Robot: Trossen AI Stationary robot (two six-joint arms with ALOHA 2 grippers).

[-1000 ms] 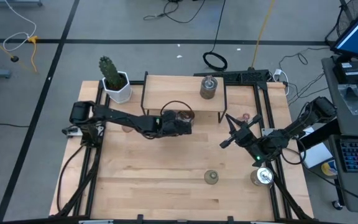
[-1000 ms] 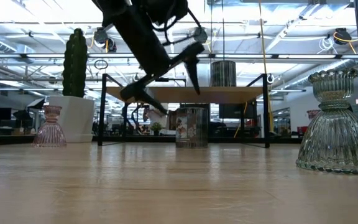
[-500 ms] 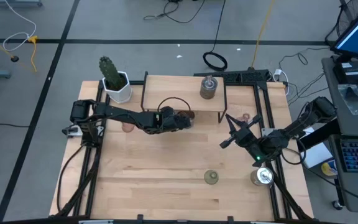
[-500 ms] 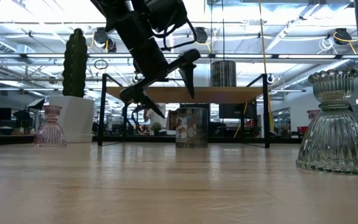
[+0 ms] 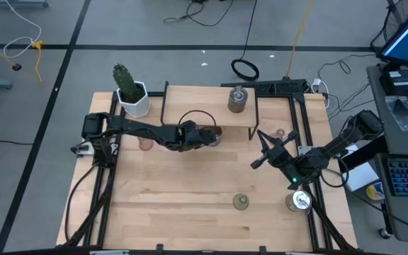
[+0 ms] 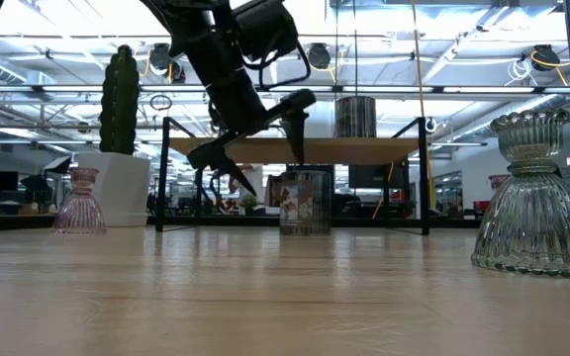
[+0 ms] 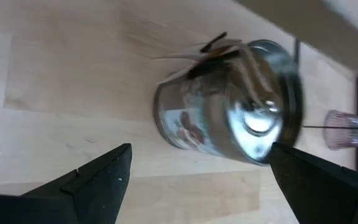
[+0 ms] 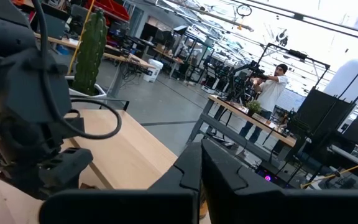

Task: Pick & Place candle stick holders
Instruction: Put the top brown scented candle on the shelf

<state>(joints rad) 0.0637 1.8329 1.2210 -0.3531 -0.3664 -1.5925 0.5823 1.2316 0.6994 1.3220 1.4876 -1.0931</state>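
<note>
Directly ahead of the left gripper [image 7: 194, 177], its jaws released, the squat silvery metal cylinder holder [image 7: 229, 102] stands upright beyond them.

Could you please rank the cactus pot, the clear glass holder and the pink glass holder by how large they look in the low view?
1. Clear glass holder, though it stands nearest the camera.
2. Cactus pot.
3. Pink glass holder.

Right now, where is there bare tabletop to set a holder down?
Bare: the wide middle of the table, between the left gripper and the olive-green holder. Crowded: under the shelf, where the open gripper faces a silvery holder.
</note>
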